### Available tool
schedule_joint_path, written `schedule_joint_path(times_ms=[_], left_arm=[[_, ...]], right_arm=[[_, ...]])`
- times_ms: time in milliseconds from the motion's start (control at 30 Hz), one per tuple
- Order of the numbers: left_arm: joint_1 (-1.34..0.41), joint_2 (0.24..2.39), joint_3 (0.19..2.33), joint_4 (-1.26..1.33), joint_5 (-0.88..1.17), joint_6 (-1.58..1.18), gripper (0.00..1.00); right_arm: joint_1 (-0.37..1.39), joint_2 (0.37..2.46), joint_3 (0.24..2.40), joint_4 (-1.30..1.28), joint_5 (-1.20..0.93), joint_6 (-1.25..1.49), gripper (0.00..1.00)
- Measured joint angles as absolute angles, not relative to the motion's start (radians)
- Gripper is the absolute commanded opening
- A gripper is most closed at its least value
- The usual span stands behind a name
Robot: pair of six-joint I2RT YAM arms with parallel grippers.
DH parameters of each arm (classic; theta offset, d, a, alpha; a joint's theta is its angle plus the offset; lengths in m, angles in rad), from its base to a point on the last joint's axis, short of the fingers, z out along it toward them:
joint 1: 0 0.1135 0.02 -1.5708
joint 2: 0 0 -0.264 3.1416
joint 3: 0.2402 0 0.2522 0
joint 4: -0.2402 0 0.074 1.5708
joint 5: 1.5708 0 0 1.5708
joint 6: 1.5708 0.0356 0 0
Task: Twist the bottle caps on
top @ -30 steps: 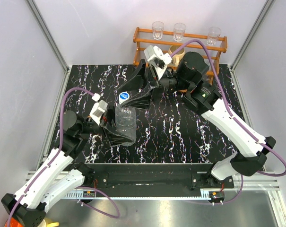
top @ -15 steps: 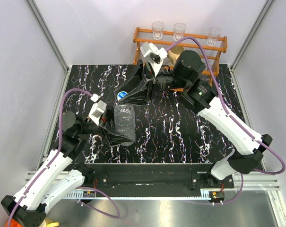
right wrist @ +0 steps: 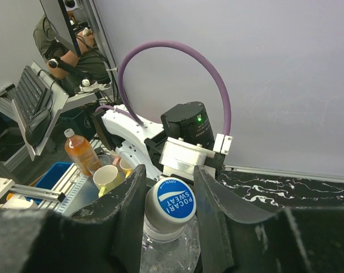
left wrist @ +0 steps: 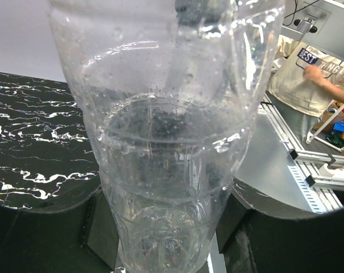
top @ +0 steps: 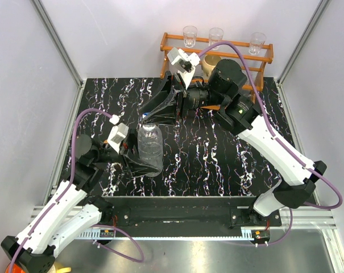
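Observation:
The clear ribbed bottle (top: 150, 147) is held at its base by my left gripper (top: 136, 156), which is shut on it. It fills the left wrist view (left wrist: 172, 142), with black fingers (left wrist: 103, 227) on either side. My right gripper (top: 150, 118) reaches from the back to the bottle's neck. In the right wrist view the blue cap with a white mark (right wrist: 170, 206) sits slightly tilted on the bottle's neck (right wrist: 169, 250), and my right gripper (right wrist: 169, 190) is closed around it. An orange-coloured bottle (right wrist: 81, 151) stands beyond the table. Its white cap is in view.
A wooden rack (top: 217, 54) with three drinking glasses (top: 216, 37) stands at the back, with a tan mug (top: 210, 61) under it. Metal posts and grey walls enclose the black marbled table (top: 217, 153). Mugs (right wrist: 109, 177) stand off the table beside the orange-coloured bottle.
My right wrist has turned and drawn slightly back and left. The blue cap, seen from above before, is now hidden under the right fingers. The bottle stands a little more upright.

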State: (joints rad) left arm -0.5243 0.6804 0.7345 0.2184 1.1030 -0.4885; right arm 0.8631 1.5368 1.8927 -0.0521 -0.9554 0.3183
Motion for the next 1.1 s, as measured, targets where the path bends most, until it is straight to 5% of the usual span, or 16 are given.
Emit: schedule_joint_path(times_ms=[533, 1100], left_arm=[[-0.51, 0.68, 0.732, 0.17, 1.034, -0.45, 0.5], [-0.5, 0.683, 0.73, 0.142, 0.972, -0.414, 0.48]], right_arm=[[0.862, 1.507, 1.84, -0.058, -0.894, 0.243, 0.31], [0.883, 1.481, 1.827, -0.131, -0.822, 0.067, 0.54]])
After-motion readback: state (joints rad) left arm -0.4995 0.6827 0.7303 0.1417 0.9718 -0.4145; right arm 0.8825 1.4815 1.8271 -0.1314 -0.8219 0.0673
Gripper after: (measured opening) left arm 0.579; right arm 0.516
